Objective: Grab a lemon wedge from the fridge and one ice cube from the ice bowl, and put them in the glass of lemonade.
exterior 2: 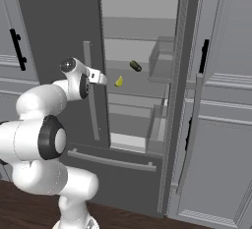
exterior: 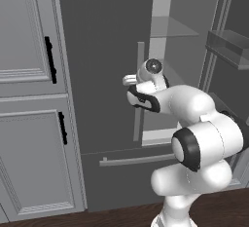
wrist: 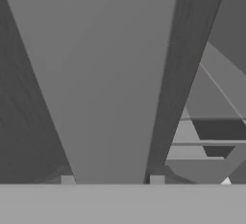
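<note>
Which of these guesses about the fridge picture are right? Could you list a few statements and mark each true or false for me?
1. The fridge has one door standing open. True.
2. The lemon wedge is already held in the robot's tool. False: it lies on a shelf inside the fridge, and the tool is at the silver bar handle of the left door.
3. A dark green elongated item lies on the same shelf, beyond the wedge. True.
4. The cabinets beside the fridge have silver handles. False: their handles are black.
5. The floor is pale tile. False: it is dark wood.
</note>
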Robot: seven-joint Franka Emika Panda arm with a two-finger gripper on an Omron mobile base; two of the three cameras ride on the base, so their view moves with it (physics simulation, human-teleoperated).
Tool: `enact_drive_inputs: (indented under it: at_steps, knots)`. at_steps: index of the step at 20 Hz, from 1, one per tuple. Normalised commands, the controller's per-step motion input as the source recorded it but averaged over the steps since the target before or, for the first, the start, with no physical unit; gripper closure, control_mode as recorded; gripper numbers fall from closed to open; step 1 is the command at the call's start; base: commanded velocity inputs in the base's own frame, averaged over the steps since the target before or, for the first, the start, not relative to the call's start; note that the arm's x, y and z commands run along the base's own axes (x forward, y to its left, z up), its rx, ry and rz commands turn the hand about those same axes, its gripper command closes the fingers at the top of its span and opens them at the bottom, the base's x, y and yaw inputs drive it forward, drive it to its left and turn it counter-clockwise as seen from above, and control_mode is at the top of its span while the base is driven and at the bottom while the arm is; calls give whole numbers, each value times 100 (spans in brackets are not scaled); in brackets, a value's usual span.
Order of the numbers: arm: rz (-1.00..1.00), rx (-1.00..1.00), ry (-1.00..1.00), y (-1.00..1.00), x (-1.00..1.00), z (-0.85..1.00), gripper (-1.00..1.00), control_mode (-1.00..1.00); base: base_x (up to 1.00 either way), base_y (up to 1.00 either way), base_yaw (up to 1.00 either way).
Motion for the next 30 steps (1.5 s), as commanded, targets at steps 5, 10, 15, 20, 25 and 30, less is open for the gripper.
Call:
enact_drive_inputs:
  at_steps: [5, 10, 15, 20, 25, 30]
  knots:
    - [4, 0, -4, 21, 14, 0, 100, -100, 0, 0, 0]
    - [12, 0, -13, 86, -2, 10, 100, -100, 0, 0, 0]
    - [10, -4, -1, 96, -40, 57, 100, -100, 0, 0, 0]
    - [14, -11, 7, 92, -92, 88, 100, -100, 0, 0, 0]
    - [15, -18, 11, 100, -100, 98, 100, -100, 0, 0, 0]
    - [17, -21, 11, 93, -100, 100, 100, -100, 0, 0, 0]
